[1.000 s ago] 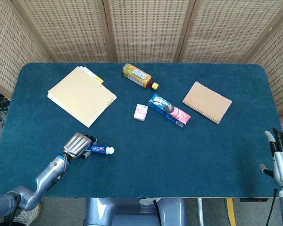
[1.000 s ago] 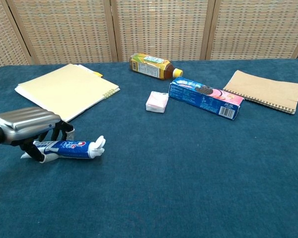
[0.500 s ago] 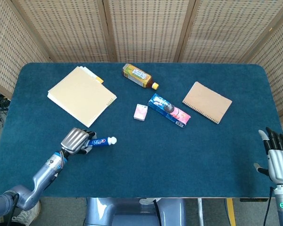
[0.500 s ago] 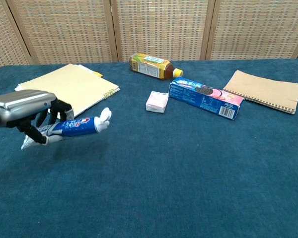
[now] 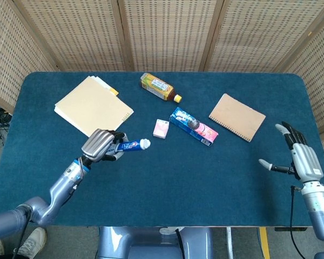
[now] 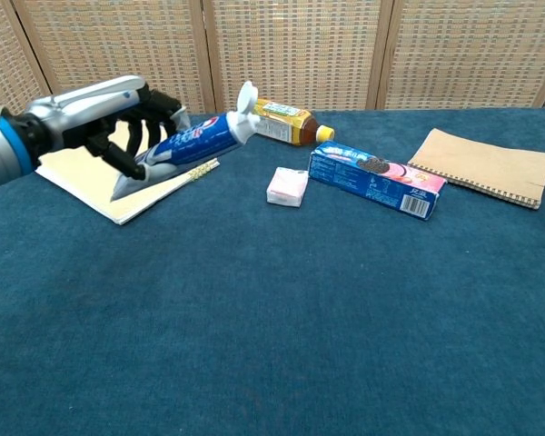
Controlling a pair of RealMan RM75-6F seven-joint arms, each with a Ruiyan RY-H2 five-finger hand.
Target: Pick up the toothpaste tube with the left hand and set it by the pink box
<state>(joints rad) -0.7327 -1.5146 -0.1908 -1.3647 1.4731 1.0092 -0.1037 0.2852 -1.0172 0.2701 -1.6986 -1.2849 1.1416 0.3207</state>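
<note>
One toothpaste tube [image 5: 130,146] is being held clear of the table [image 5: 167,189] by the left hand [image 5: 99,145], whose fingers [image 6: 132,127] are being wrapped around the flat end of the tube. The white cap is being pointed toward the pink box [image 5: 161,128], from which the tube is being kept a short way apart, to its left.

One pink box, one tea bottle [image 5: 160,87], one blue biscuit packet [image 5: 193,126], one brown notebook [image 5: 237,117] and one cream notebook [image 5: 93,109] are being counted on the blue cloth. The pink box is being seen just beside the left end of the biscuit packet, without clear contact.

The right hand [image 5: 301,156] is being shown only in the head view, at the table's right edge, with its fingers spread and nothing in them; it is being left outside the chest view. The gap between tube and cloth is being made plain by the chest view, where the tube is being tilted cap upward in front of the bottle and over the corner of the cream notebook.
</note>
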